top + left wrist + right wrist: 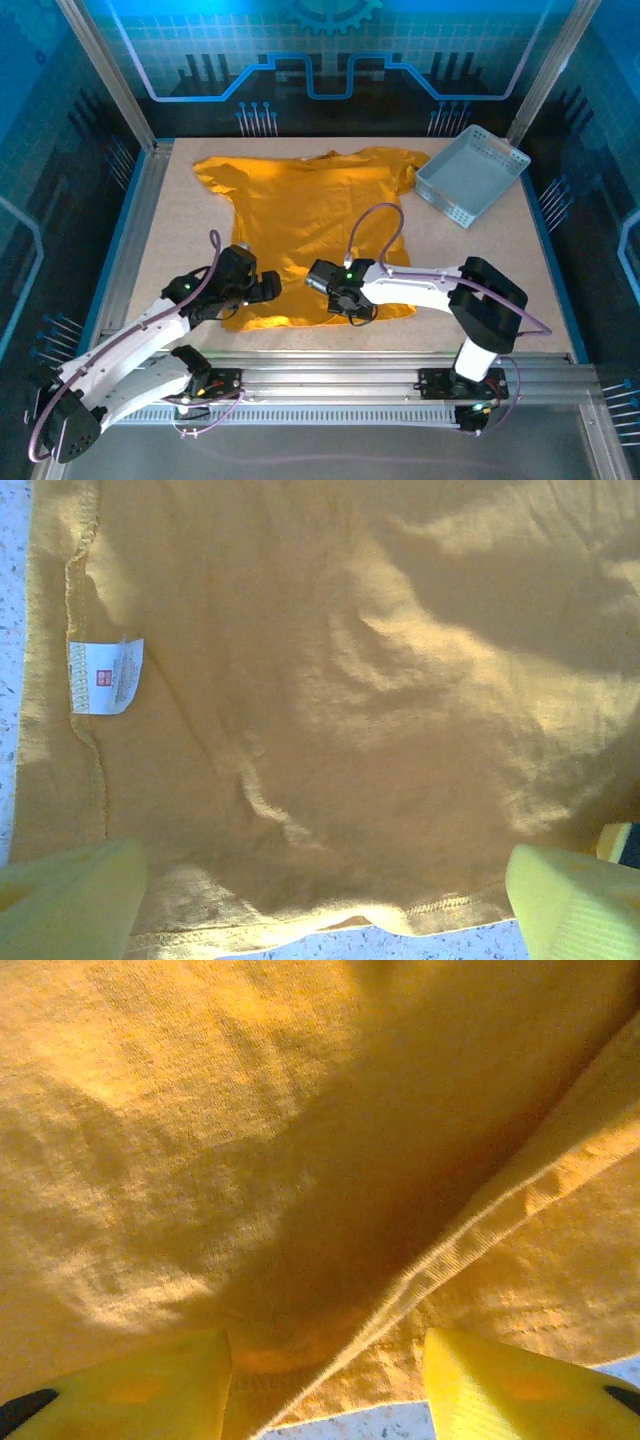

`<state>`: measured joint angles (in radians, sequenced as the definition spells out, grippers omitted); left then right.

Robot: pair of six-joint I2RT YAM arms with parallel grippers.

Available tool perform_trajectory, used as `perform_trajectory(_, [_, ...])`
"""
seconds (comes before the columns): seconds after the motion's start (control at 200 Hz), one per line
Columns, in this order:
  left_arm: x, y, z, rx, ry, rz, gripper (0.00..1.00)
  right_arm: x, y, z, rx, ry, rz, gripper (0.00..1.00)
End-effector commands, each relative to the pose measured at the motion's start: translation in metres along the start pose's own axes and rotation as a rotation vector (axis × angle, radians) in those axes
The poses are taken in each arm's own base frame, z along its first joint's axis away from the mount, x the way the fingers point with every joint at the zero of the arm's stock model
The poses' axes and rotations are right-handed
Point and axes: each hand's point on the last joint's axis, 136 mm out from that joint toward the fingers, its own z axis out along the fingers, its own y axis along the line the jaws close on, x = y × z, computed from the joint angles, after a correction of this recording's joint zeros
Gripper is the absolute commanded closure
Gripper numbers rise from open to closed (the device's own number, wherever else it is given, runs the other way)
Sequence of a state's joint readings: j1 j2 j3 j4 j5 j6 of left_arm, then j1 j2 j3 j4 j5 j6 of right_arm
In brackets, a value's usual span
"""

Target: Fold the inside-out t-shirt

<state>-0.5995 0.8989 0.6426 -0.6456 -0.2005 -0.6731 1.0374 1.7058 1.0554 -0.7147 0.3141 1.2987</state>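
The inside-out t-shirt, plain mustard yellow, lies spread flat on the table with its sleeves at the far side and its bottom hem toward the arms. My left gripper stands open over the near left part of the hem. In the left wrist view its fingers straddle the hem, and a white care label shows on the side seam. My right gripper is low over the near middle of the hem. Its jaws are apart, with a stitched hem fold running between the fingertips.
A pale blue-grey perforated basket sits at the back right, just off the shirt's right sleeve. Aluminium rails frame the table, and bare speckled tabletop lies right of the shirt.
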Motion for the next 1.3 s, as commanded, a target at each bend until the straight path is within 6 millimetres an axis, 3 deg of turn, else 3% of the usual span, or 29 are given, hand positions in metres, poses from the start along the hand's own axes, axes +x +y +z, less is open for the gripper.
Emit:
perform_trajectory(0.0, [0.001, -0.003, 0.000, 0.034, 0.000, 0.011, 0.06, -0.007, 0.000, 0.004, 0.022, -0.015, 0.053, 0.52])
perform_trajectory(0.15, [0.002, -0.009, 0.002, 0.061, 0.012, 0.019, 0.06, -0.008, -0.003, 0.002, 0.015, -0.019, 0.061, 0.78])
perform_trajectory(0.28, [0.001, -0.022, 0.008, 0.080, 0.044, 0.055, 0.08, -0.021, -0.008, -0.021, -0.008, -0.086, 0.064, 1.00])
perform_trajectory(0.38, [-0.001, -0.046, 0.008, 0.110, 0.043, 0.149, 0.08, -0.035, -0.011, -0.048, -0.066, -0.150, 0.067, 1.00])
perform_trajectory(0.53, [0.004, -0.099, -0.003, 0.233, -0.033, 0.377, 0.05, -0.053, -0.010, -0.089, -0.173, -0.207, 0.076, 1.00])
perform_trajectory(0.675, [0.013, -0.141, -0.017, 0.352, -0.141, 0.568, 0.01, -0.062, -0.006, -0.111, -0.231, -0.214, 0.068, 1.00])
perform_trajectory(0.745, [0.017, -0.151, -0.013, 0.366, -0.149, 0.625, 0.01, -0.065, -0.004, -0.116, -0.248, -0.215, 0.060, 1.00])
perform_trajectory(0.9, [0.018, -0.161, 0.011, 0.285, -0.147, 0.677, 0.01, -0.067, 0.002, -0.125, -0.290, -0.213, 0.055, 1.00])
perform_trajectory(1.141, [-0.010, -0.144, 0.037, 0.051, -0.227, 0.606, 0.02, -0.065, -0.002, -0.128, -0.314, -0.212, 0.068, 1.00])
perform_trajectory(1.191, [-0.014, -0.141, 0.039, 0.025, -0.236, 0.597, 0.10, -0.064, -0.003, -0.129, -0.321, -0.212, 0.070, 1.00])
perform_trajectory(1.296, [-0.024, -0.143, 0.037, 0.016, -0.260, 0.582, 0.38, -0.064, -0.007, -0.130, -0.322, -0.216, 0.074, 1.00])
